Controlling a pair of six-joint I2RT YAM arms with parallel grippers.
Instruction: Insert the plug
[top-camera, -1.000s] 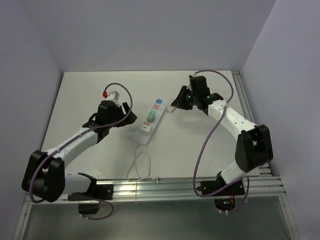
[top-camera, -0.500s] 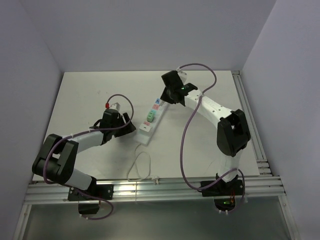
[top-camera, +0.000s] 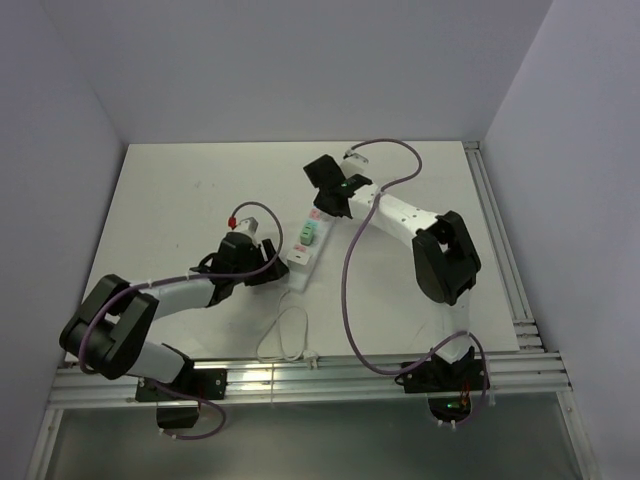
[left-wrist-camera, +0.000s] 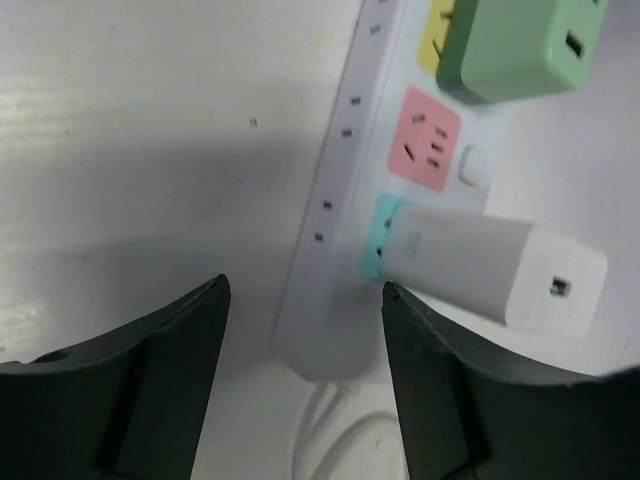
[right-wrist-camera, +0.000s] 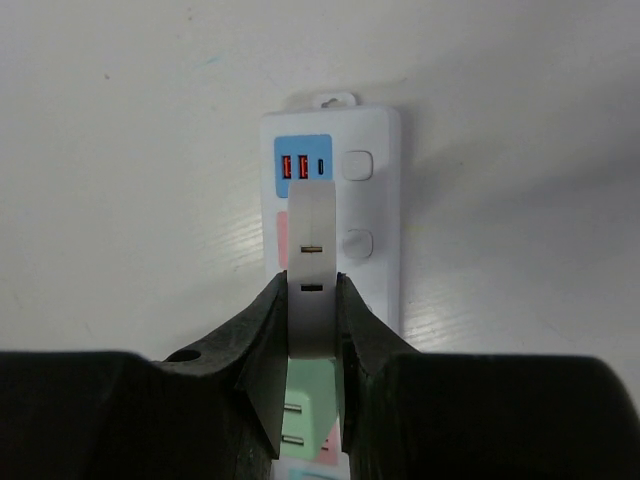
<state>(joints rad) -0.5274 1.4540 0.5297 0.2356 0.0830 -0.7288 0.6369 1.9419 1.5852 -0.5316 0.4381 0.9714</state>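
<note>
A white power strip (top-camera: 297, 262) lies mid-table with coloured sockets. My right gripper (top-camera: 324, 198) is shut on a white plug (right-wrist-camera: 312, 262) and holds it over the strip's pink socket (right-wrist-camera: 281, 232), just below the blue USB block (right-wrist-camera: 303, 165). A green plug (right-wrist-camera: 311, 398) sits in the following socket. My left gripper (top-camera: 268, 264) is open at the strip's near end (left-wrist-camera: 330, 345), both fingers to the left of it. A white adapter (left-wrist-camera: 492, 272) sits in the teal socket, with an empty pink socket (left-wrist-camera: 424, 152) and the green plug (left-wrist-camera: 520, 45) beyond.
The strip's white cable (top-camera: 283, 335) loops toward the front rail (top-camera: 330, 375). Grey walls close the table at the back and sides. Purple arm cables arc above both arms.
My right gripper has swung left with the white plug, from beside the strip to over its far end. My left gripper has moved right and nearer, to the strip's near end.
</note>
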